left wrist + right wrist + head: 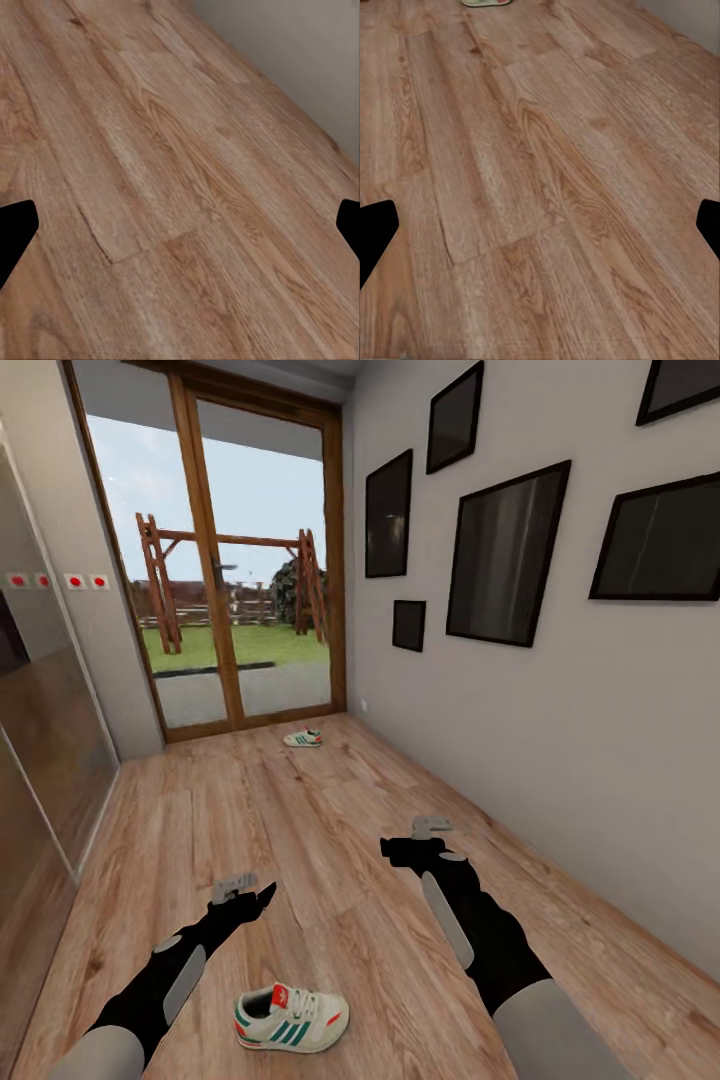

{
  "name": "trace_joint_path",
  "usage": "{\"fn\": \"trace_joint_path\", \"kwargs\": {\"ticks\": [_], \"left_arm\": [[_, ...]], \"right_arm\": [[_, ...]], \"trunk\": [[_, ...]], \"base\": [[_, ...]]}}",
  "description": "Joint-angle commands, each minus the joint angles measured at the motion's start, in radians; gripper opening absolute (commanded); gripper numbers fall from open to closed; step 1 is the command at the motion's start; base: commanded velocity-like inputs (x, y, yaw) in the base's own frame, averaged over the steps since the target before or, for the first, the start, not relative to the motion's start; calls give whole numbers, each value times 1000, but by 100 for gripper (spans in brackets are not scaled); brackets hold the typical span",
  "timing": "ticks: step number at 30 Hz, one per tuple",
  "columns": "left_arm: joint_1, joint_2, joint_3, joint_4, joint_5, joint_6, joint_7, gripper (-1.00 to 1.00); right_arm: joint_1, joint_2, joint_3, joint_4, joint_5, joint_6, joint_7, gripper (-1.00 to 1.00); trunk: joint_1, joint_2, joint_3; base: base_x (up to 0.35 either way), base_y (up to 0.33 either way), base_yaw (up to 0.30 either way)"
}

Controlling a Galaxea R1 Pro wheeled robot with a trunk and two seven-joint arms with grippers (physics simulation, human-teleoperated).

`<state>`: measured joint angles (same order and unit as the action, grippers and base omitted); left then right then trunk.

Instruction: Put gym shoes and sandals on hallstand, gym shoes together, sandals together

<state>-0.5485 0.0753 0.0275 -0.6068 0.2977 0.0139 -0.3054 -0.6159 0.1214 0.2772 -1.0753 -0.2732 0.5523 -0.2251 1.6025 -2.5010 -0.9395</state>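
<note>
In the head view, one gym shoe lies on its sole on the corridor floor at the lower centre of the frame, between the two black arms; the second gym shoe sits far up the frame, near the glass door. The left gripper at lower left and the right gripper right of centre both hang above bare planks, holding nothing. Dark picture frames hang on the right wall. In the left wrist view, the fingertips stand wide apart at the frame's edges over wood grain. In the right wrist view, the fingertips are likewise spread, and a shoe's sole edge peeks in at the top edge.
</note>
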Motion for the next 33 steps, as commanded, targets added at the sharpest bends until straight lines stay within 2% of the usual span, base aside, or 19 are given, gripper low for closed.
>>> {"fn": "trace_joint_path", "kwargs": {"ticks": [1,8,17,25,33], "left_arm": [[-1,0,2,1,8,1,-6,100],[0,0,2,1,8,1,-6,100],[0,0,2,1,8,1,-6,100],[-1,0,2,1,8,1,-6,100],[0,0,2,1,7,1,-6,100]], "right_arm": [[-1,0,2,-1,-11,3,-10,100],[-1,0,2,0,-10,3,-10,100],[-1,0,1,-1,-11,3,-10,100],[-1,0,2,-2,-10,7,-10,100],[-1,0,2,-2,-10,8,-10,100]], "trunk": [[0,0,-1],[0,0,-1],[0,0,-1],[0,0,-1],[0,0,-1]], "base": [[240,225,54],[191,185,9],[24,23,0],[244,126,0],[34,11,0]]}}
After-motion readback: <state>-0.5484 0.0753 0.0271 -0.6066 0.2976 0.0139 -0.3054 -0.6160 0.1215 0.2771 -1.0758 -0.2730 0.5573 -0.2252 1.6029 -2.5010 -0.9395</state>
